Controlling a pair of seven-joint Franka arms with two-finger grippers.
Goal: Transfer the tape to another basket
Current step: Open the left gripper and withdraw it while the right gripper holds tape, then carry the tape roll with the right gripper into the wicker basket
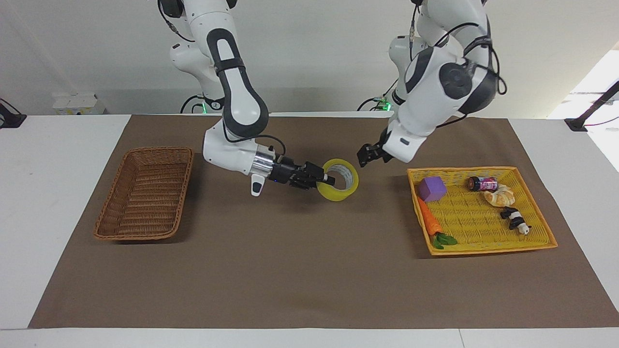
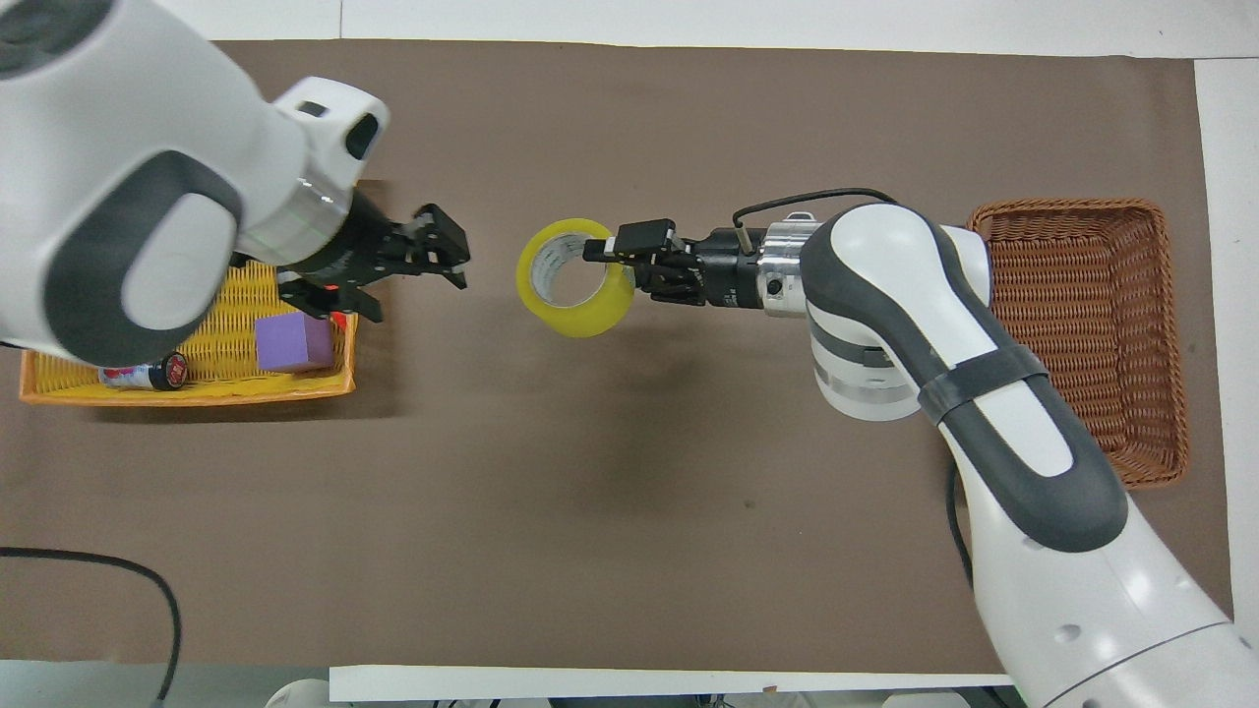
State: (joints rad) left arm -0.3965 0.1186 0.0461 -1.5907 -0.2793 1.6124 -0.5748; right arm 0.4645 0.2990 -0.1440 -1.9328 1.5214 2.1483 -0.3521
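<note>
The tape [image 1: 338, 195] is a yellow ring with a white core, held upright over the middle of the brown mat. My right gripper [image 1: 330, 181] is shut on its wall, one finger inside the ring. The same hold shows in the overhead view, right gripper [image 2: 602, 251] on the tape [image 2: 575, 321]. My left gripper [image 1: 367, 156] is open and empty, raised between the tape and the yellow basket, apart from the tape; it also shows in the overhead view [image 2: 445, 258]. The brown wicker basket [image 1: 144, 236] stands empty at the right arm's end of the table, also in the overhead view [image 2: 1082, 334].
A flat yellow basket [image 1: 483, 220] at the left arm's end holds a purple cube [image 1: 432, 188], a carrot [image 1: 430, 222], a small can [image 1: 482, 183], a croissant [image 1: 501, 195] and a panda toy [image 1: 515, 220]. The brown mat [image 1: 290, 270] covers the table.
</note>
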